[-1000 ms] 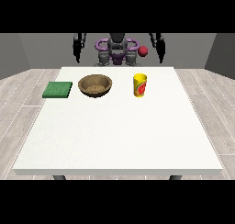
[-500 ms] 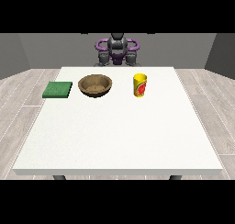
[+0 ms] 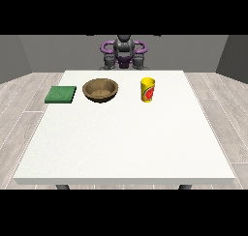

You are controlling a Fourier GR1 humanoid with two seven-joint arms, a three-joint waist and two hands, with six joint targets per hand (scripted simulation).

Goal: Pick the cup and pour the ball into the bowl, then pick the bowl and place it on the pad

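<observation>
A yellow cup with a red mark stands upright on the white table, right of centre near the far edge. No ball shows; the cup's inside is hidden. A brown wooden bowl sits to the cup's left, with nothing visible in it. The green pad lies flat further left. The hand at the view's left and the hand at the view's right are raised all but out of sight at the view's top edge, well away from all objects.
The robot's purple frame loops curve close to its body. Wood-pattern floor surrounds the table. The table's near half is plain white surface, with edges at left, right and front.
The arms rose from spread positions until all but out of sight at the view's top edge. A red ball seen in the air above the cup one second ago no longer shows. Cup, bowl and pad stayed put.
</observation>
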